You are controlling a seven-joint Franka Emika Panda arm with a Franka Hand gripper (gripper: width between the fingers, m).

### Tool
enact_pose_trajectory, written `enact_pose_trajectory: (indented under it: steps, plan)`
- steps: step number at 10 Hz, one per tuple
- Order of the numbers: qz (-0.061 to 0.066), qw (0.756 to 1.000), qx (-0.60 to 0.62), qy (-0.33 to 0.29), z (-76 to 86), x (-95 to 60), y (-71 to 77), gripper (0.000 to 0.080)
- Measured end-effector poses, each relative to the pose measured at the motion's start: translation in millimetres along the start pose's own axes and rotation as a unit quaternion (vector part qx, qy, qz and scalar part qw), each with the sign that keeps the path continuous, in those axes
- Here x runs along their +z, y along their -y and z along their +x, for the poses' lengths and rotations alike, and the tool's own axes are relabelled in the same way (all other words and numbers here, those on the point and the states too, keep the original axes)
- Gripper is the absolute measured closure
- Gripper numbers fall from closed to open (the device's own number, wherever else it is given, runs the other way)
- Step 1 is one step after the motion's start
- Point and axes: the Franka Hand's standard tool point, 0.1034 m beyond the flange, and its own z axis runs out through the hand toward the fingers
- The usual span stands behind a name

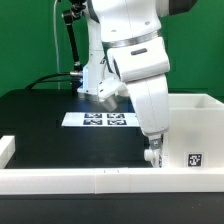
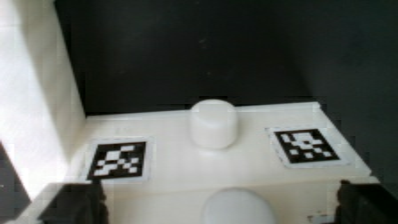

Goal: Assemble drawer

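the gripper [image 1: 152, 152] hangs fingers wide over a tray's knob [image 2: 214, 122] near the desk's front edge, likely lining up to grasp it beside the housing [image 1: 192, 125].

marker board [image 1: 106, 119] — flat on black table [image 1: 50, 125] | low white rail [image 1: 70, 180] — along table edge

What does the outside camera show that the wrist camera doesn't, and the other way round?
Only the exterior view shows the arm, the marker board and the big open housing. Only the wrist view shows a white knob between two square tags, seen close up. Both show the hand, its fingers seen apart only in the wrist view, and the black table.
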Motion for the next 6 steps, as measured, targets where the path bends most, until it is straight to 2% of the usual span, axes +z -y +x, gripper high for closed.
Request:
enact_pose_trajectory:
  steps: [2,3,4,5,6]
  plan:
    - [0.003,1.0,0.015,0.004,-28.5,-8.7,6.1,0.0151]
    - [0.001,1.0,0.016,0.009,-41.8,-16.2,9.9,0.0151]
    - [-0.008,1.0,0.026,0.015,-51.6,-25.7,15.2,0.0151]
    - [-0.02,0.999,0.03,0.021,-54.5,-31.6,21.0,0.0151]
    - [-0.016,0.999,0.03,0.02,-53.2,-29.0,22.6,0.0151]
